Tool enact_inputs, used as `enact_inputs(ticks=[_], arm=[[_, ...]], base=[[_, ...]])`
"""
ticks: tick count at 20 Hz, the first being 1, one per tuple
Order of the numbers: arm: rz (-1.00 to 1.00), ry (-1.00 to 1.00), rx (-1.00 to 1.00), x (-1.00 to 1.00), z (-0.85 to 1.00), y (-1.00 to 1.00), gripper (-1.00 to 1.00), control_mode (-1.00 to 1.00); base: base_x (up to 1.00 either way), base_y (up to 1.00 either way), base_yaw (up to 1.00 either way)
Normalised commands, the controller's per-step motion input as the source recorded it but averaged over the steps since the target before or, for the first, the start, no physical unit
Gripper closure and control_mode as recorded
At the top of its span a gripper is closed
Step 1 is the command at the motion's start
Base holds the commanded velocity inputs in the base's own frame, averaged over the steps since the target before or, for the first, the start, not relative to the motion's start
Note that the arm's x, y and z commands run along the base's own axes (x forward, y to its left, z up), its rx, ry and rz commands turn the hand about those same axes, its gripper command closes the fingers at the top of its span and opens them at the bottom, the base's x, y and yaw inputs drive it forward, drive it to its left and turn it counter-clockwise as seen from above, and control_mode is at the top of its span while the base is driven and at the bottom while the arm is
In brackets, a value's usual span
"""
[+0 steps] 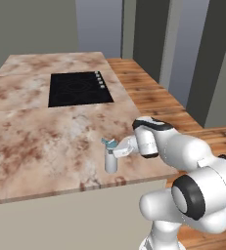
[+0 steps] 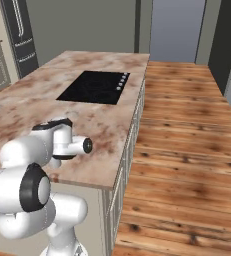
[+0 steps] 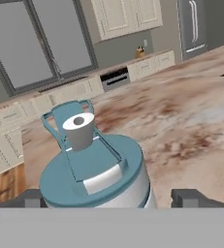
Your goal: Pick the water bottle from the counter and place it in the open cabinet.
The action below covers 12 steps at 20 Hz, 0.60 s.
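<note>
The slim grey metallic water bottle (image 1: 110,159) stands upright on the pinkish-brown marble table (image 1: 36,141), teal cap up. The end effector (image 3: 113,197) straddles it, spread wide, its fingertips (image 3: 188,197) clear of the bottle's sides.

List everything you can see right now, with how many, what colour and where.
water bottle: one, grey with teal cap, upright near the counter's front edge, between the claw's fingertips
counter: one, pinkish-brown marble, in front of the robot
cooktop: one, black, set into the counter's far half
floor: brown wood planks, right of the counter
arm: one, white with dark joints
claw: one, dark tips either side of the bottle
</note>
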Motion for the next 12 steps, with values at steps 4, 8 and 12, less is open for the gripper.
enact_inputs(ticks=[4,8,12], arm=[[0.00,0.00,0.00,0.00,0.00,0.00,1.00,-1.00],[0.00,0.00,0.00,0.00,0.00,0.00,1.00,-1.00],[0.00,-0.08,0.00,-0.03,0.24,0.00,1.00,-1.00]], base=[[0.00,0.00,0.00],[0.00,0.00,0.00],[0.00,0.00,0.00]])
